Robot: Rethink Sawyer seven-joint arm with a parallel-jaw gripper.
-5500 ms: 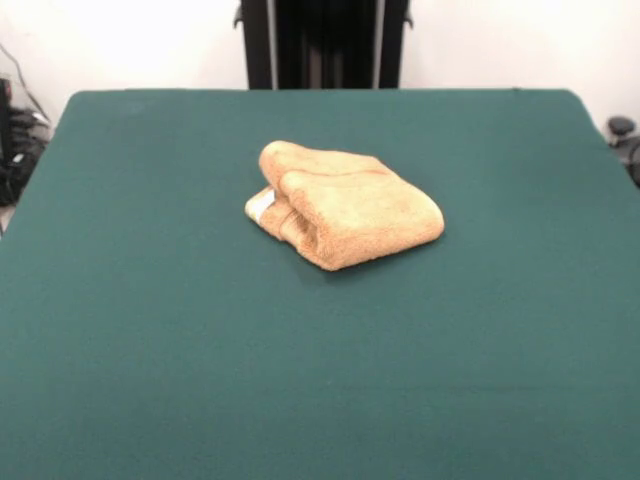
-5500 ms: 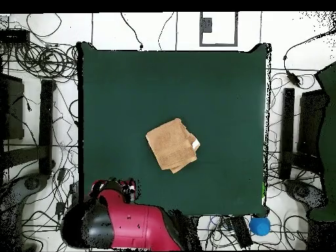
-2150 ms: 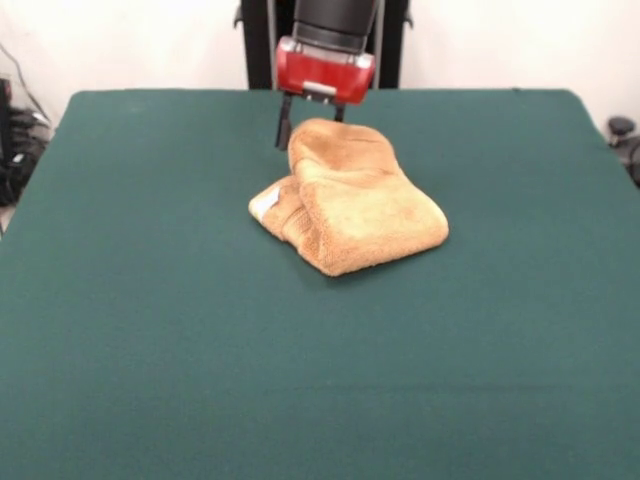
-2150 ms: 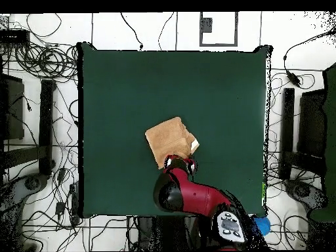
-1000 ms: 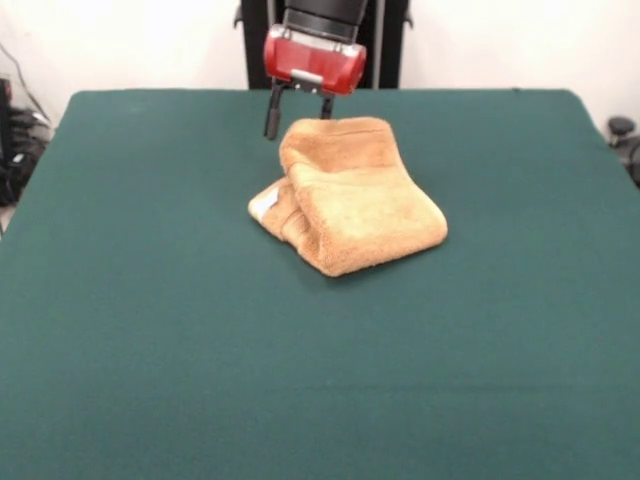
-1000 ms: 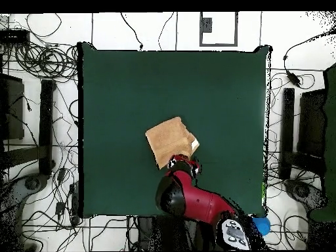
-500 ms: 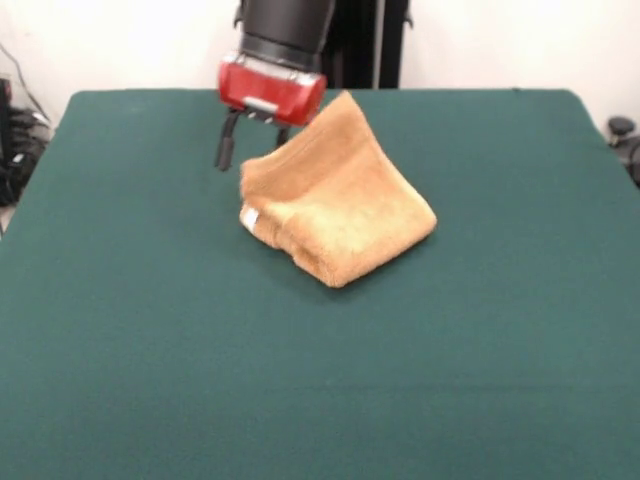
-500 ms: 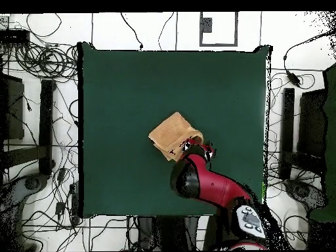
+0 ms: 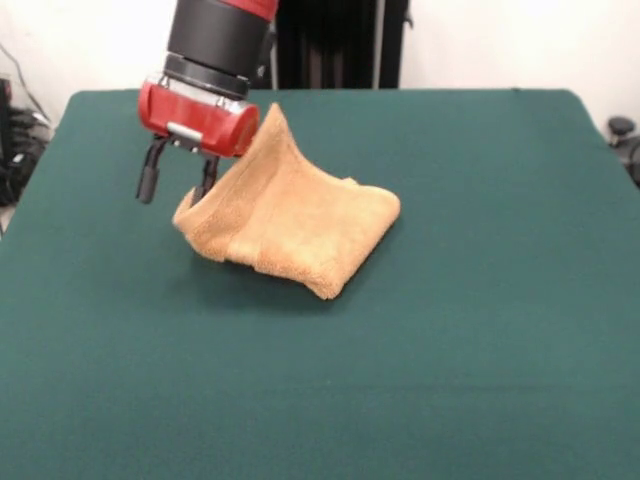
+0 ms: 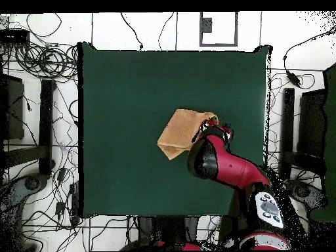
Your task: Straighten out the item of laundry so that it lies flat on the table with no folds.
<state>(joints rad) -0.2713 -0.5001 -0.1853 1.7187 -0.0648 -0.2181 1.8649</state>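
Gripper [image 9: 176, 180] of mine hangs over the left-centre of the table [image 9: 480, 330] in the front view, w/ the red wrist block right above it. Two black fingers [image 9: 148, 182] point down, one at the far left standing clear in the air, the other pressed against the towel's raised edge. I'm not gripping the towel [image 9: 290, 225]; the jaws are open.

Moving right: the towel's raised corner peaks up beside the wrist block, approx. at its top edge, and the cloth slopes down from there toward the right and toward the camera. Left end droops in a rounded fold below the fingers and looks lifted off the felt, w/ a shadow under it. Right part lies on the table, doubled over, a thick folded edge facing the camera and a paler woven band running across the front face. It's not flat.

Overhead view: my arm [image 10: 226, 167] reaches up from the bottom right, gripper [image 10: 211, 125] at the towel's right edge. Towel [image 10: 178, 133] sits a bit right of the table's middle, well away from every table edge [image 10: 105, 131].
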